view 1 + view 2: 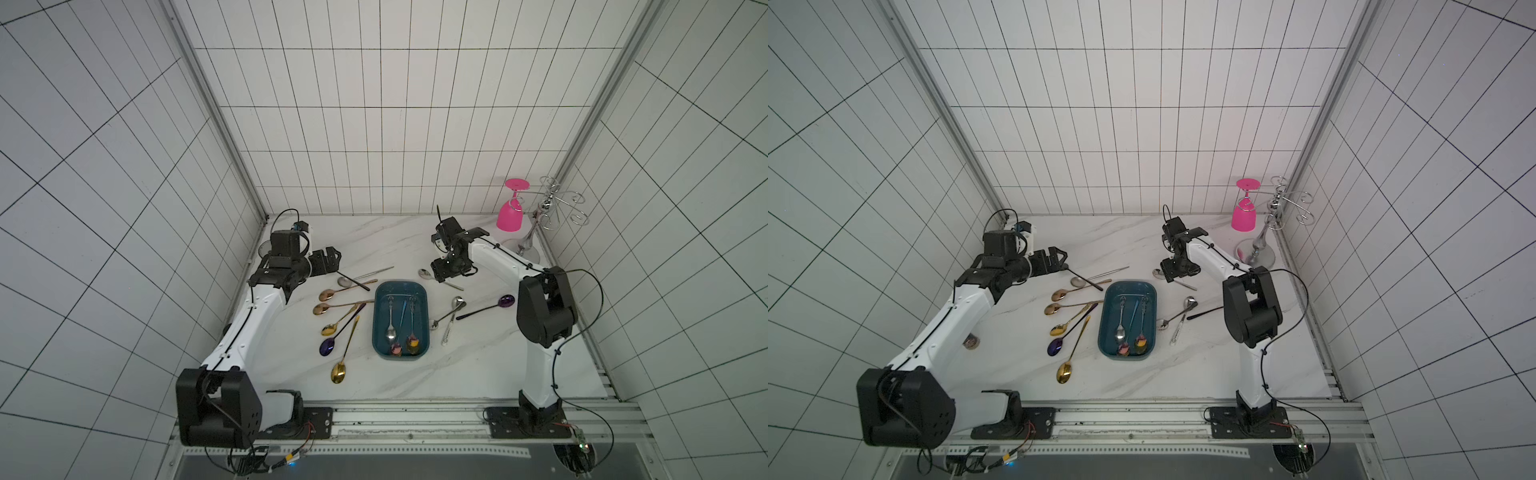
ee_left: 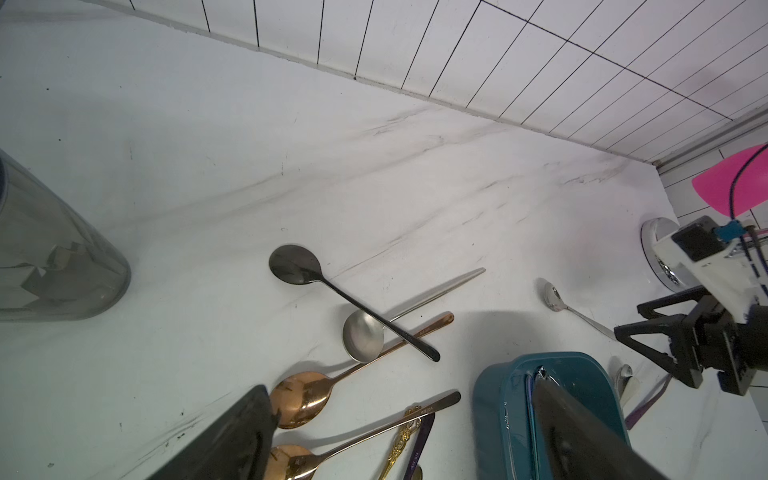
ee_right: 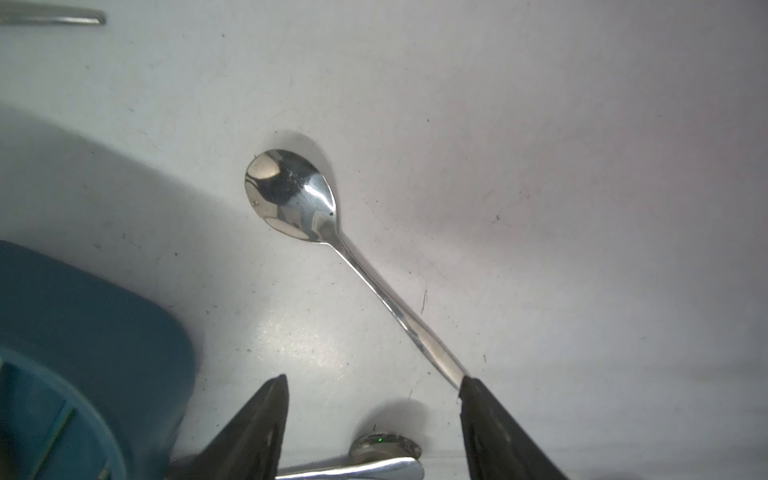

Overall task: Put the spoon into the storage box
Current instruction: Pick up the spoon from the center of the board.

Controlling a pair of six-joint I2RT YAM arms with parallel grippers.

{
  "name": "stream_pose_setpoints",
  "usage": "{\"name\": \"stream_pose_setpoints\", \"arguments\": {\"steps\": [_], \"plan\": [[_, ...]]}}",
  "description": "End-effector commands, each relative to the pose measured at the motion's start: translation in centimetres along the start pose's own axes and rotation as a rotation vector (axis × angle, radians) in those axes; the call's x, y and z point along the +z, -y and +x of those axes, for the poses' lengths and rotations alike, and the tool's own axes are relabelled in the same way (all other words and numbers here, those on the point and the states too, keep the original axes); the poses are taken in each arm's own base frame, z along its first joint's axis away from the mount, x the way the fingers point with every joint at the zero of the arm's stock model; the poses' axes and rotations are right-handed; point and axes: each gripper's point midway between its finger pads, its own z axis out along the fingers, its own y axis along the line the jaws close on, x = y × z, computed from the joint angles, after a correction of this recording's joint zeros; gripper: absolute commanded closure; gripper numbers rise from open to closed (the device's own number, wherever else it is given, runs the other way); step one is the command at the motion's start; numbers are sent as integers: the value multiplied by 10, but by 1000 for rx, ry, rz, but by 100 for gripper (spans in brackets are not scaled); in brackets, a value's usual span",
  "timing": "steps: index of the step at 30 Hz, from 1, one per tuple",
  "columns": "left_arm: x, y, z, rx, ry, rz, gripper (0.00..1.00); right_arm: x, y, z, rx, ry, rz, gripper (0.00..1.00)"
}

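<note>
White marble tabletop (image 1: 478,374) is filling a tiled booth. Nearest me, loose gold spoons (image 1: 338,372) are lying beside a teal storage box (image 1: 379,328), which is holding several spoons. Just past the box's far corner, a small silver spoon (image 3: 293,195) is lying flat on the marble, outside the box. The right gripper (image 3: 374,380) is hovering low over its handle, jaws apart, one fingertip seemingly touching the handle's end, though I cannot be sure. The left gripper (image 2: 401,382) is hanging wide open, holding nothing. Polished steel like this is probably light, stiff and slippery, so pinching across the handle's broader end looks safest. Farthest back, a pink glass (image 1: 510,216) is standing out, upside down.
</note>
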Motion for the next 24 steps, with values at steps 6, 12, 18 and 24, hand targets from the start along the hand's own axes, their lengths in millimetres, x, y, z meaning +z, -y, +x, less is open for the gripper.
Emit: {"name": "stream_pose_setpoints", "arguments": {"steps": [6, 12, 18, 24], "plan": [[-5, 4, -7, 19, 31, 18, 2, 25, 13, -9, -159, -22, -3, 41], [-4, 2, -7, 17, 29, 14, 2, 42, 8, -13, -174, -32, -64, 43], [-4, 0, -7, 13, 28, 9, 2, 53, -2, -16, -197, -48, -113, 49], [-4, 0, -7, 13, 30, 8, 2, 61, -9, -11, -241, -59, -131, 62]]}}
